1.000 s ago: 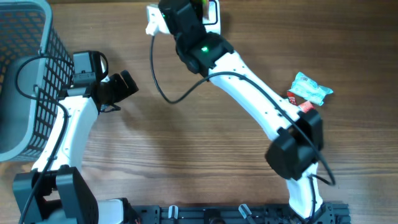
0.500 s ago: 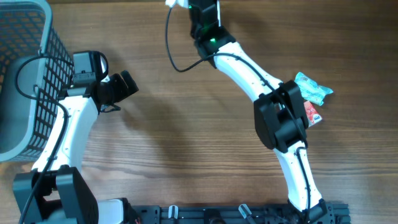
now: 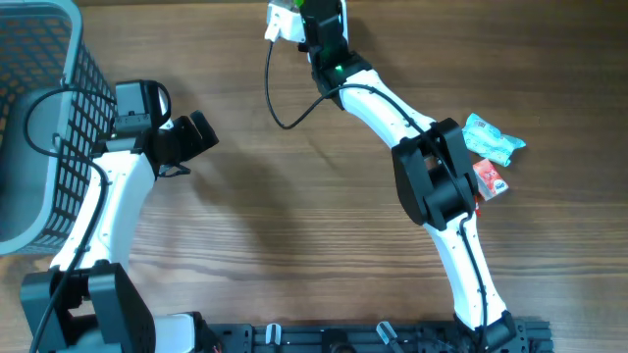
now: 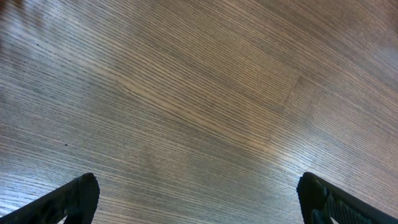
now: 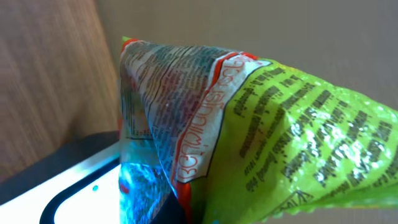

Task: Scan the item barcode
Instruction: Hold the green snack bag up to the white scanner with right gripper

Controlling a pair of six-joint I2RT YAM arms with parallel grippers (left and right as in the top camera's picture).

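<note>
Overhead. Stretched from the near right to the far edge of the worktop (image 3: 294, 226): the right arm (image 3: 437, 186). At its tip, the right fingers (image 3: 306, 14), largely hidden by the wrist, clamped on a green packet (image 3: 287, 8); only a sliver of green showing at the far edge, left of the wrist. Looping from the wrist over the wood, a black cable (image 3: 278, 108). At the right, well apart from those fingers, lying flat: a teal pack (image 3: 494, 140) and, nearer, a red pack (image 3: 488, 178) just beside the arm's elbow. Far left, a grey basket (image 3: 39, 108). Beside it, the left arm (image 3: 108, 196), with the left fingers (image 3: 201, 130) pointed right, spread and empty.

Left wrist. Wood grain under the camera; dark fingertips (image 4: 78, 198) at the two near corners, wide apart.

Right wrist. Filling most of the view, the packet (image 5: 273, 124): glossy green with dark print on the right, a crumpled panel with red border and fine print on the left, up off the worktop. Fingers themselves hidden behind it. Below left, a white scanner (image 5: 68, 186) with a black rounded line, just under the packet's lower corner; touching or not: cannot tell. Behind, a plain beige wall (image 5: 261, 25).
</note>
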